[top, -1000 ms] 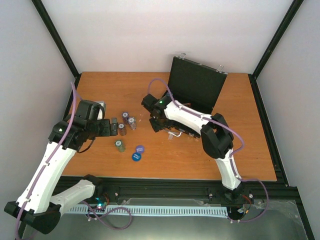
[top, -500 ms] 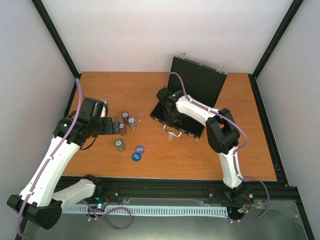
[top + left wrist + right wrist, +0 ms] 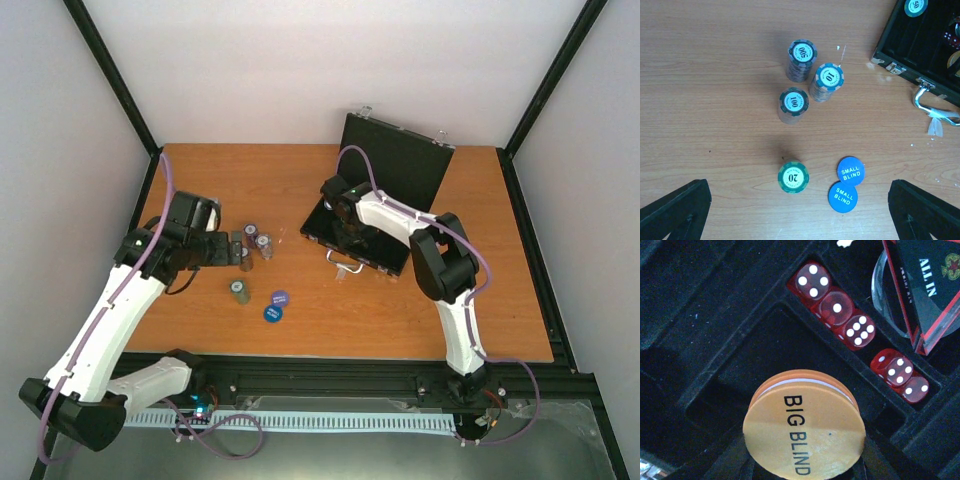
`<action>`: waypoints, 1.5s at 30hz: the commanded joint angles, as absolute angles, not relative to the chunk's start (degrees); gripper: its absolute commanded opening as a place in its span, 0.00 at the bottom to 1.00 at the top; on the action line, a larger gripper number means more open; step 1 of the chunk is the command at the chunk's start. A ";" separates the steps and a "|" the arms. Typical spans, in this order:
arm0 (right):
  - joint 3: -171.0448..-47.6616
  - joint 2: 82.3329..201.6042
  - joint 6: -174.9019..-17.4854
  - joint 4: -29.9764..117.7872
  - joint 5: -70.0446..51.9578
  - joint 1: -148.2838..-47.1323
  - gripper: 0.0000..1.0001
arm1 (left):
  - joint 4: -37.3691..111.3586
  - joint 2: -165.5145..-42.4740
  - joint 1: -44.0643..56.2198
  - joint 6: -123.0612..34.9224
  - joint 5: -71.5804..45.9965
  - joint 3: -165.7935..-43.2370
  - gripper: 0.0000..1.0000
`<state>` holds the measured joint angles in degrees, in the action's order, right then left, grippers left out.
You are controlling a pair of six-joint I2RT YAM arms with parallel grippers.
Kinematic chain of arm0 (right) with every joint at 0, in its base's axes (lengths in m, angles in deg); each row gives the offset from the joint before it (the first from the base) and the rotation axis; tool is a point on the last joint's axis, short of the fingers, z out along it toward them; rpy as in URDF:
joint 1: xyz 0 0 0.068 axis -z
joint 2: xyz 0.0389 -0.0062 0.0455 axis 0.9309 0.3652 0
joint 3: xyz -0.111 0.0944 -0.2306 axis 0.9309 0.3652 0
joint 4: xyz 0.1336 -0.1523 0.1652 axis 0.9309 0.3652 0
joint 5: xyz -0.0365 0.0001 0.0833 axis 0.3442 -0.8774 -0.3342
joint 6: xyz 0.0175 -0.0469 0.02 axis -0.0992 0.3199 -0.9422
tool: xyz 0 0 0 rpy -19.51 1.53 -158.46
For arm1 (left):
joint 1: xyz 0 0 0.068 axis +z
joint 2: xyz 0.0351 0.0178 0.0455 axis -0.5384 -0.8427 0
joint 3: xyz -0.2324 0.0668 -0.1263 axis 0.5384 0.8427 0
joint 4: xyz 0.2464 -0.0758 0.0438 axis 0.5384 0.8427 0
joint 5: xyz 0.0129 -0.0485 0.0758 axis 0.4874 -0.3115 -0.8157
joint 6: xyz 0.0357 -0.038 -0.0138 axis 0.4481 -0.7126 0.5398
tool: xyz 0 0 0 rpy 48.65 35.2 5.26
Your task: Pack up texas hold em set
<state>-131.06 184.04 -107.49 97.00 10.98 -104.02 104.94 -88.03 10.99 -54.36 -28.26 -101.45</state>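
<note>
The dice point(image 3: 837, 307) are packed; your right hand point(image 3: 802, 465) grasps the orange disc point(image 3: 802, 432) over the case point(image 3: 700, 305). Four chip stacks point(image 3: 794, 102) and two blue discs point(image 3: 850, 170) await your released left hand point(image 3: 799, 186).

Bright, even, diffuse light; bench point(image 3: 715, 75) shows only faint soft shadows beside chip stacks point(image 3: 793, 104). Case point(image 3: 700, 315) interior dark up close, dice point(image 3: 836, 307) and orange disc point(image 3: 804, 432) sharp, 6 o'clock edge blurry. Walls point(image 3: 350, 60) washed out.

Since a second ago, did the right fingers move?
Yes. The right fingers, holding the BIG BLIND disc, moved rightward, farther over the open case.
</note>
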 commanded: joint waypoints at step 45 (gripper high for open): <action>-139.91 178.93 -105.97 104.71 5.65 -105.02 0.81 | 103.82 -89.03 11.06 -53.97 -26.83 -105.38 1.00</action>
<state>-136.72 183.04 -105.87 101.83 6.41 -102.38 104.55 -89.08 10.99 -54.36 -27.01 -102.39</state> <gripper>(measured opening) 0.778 0.997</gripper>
